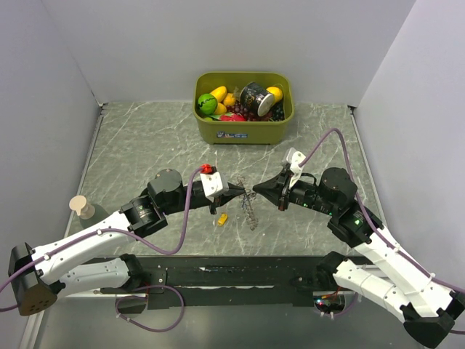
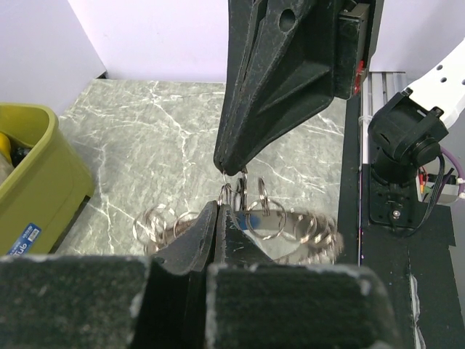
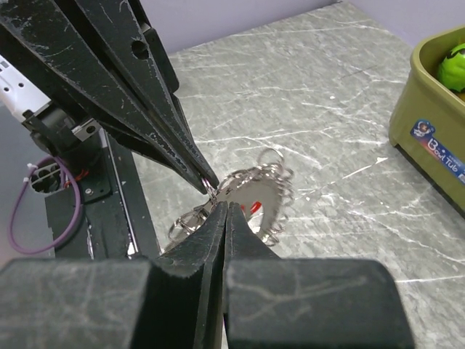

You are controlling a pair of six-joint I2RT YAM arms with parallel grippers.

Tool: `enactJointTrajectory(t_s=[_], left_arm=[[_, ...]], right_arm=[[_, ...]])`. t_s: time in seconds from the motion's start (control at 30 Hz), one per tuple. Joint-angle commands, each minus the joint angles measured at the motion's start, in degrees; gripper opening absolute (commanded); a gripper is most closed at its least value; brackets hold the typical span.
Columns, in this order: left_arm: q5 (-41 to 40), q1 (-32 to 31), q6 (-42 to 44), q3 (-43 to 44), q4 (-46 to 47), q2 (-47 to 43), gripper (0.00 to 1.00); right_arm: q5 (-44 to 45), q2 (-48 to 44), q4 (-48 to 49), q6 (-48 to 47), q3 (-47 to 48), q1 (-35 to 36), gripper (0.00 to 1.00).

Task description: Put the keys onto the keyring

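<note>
1. Nearest the bench's near edge, we count one key [image 1: 222, 219]. It is yellow-headed and lies flat beside the ring.
2. We see one keyring [image 1: 251, 206] at mid-bench. It is grey-silver wire strung with small split rings, too crowded to count.
3. The left hand [image 1: 242, 193] is clamped on its rim. The right hand [image 1: 256, 192] is closed there too, but we cannot tell whether it grips anything.
4. One olive tub [image 1: 218, 131] sits at the far edge.
</note>
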Motion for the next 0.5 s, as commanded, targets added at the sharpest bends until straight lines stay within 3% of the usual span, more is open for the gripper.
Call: enactJointTrajectory(t_s=[0.0,0.47], left_arm=[[0.86,-0.15,0.47,1.12,3.88,-1.47,0.01],[1.91,-0.06,0.29,0.33,6.16,-2.35,0.01]], right_arm=[[0.79,0.1,0.88,-0.44,0.53,-0.24,0.0],[0.09,1.42,1.23,-0.79,-2.37,-0.24,0.0]])
